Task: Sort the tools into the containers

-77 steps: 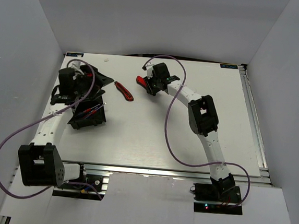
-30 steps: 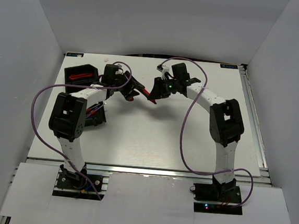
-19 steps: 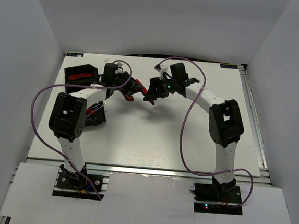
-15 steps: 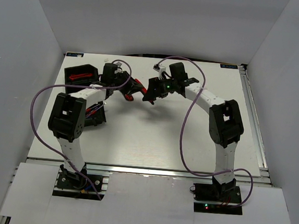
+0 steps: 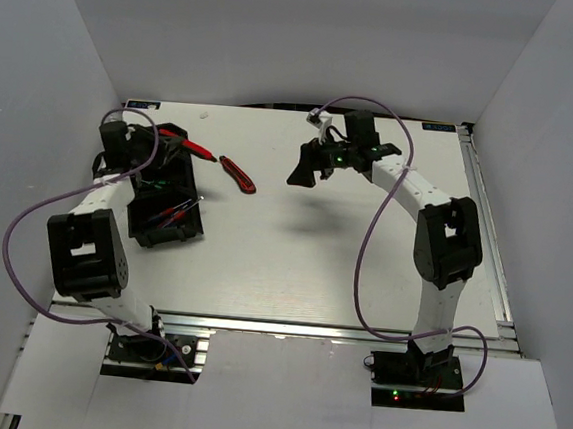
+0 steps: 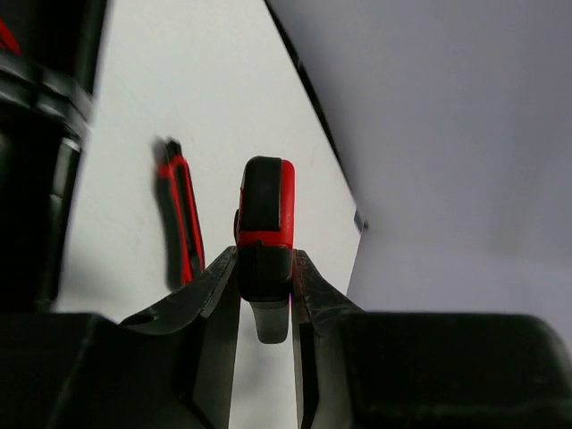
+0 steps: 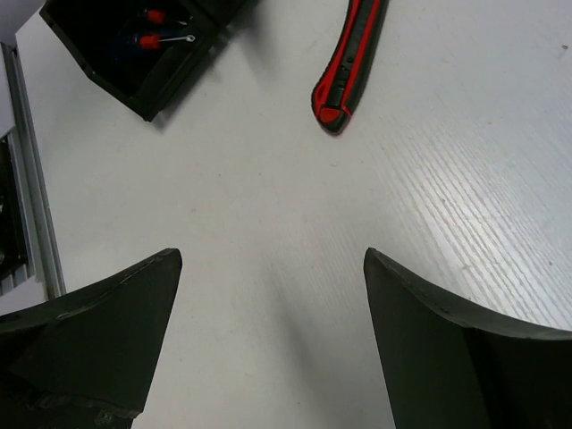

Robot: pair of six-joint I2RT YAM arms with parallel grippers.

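Three black bins sat at the left of the counter (image 5: 313,257) in the top view: the far bin (image 5: 173,132) in the upper left, the middle bin below it and the near bin (image 5: 190,231) below that. Left jaws were at the far bin, pinching a red-and-black utility knife by its body; its red end (image 5: 198,150) stuck out to the right. Couldn't tell if it touched the bin. Right jaws were spread wide with nothing between them, hovering upper centre over bare counter. The other red knife (image 5: 237,174) lay flat on the counter between the two arms, just right of the far bin, touched by neither. Thin screwdrivers (image 7: 161,27) lay inside the near bin, red handles showing in the right wrist view.
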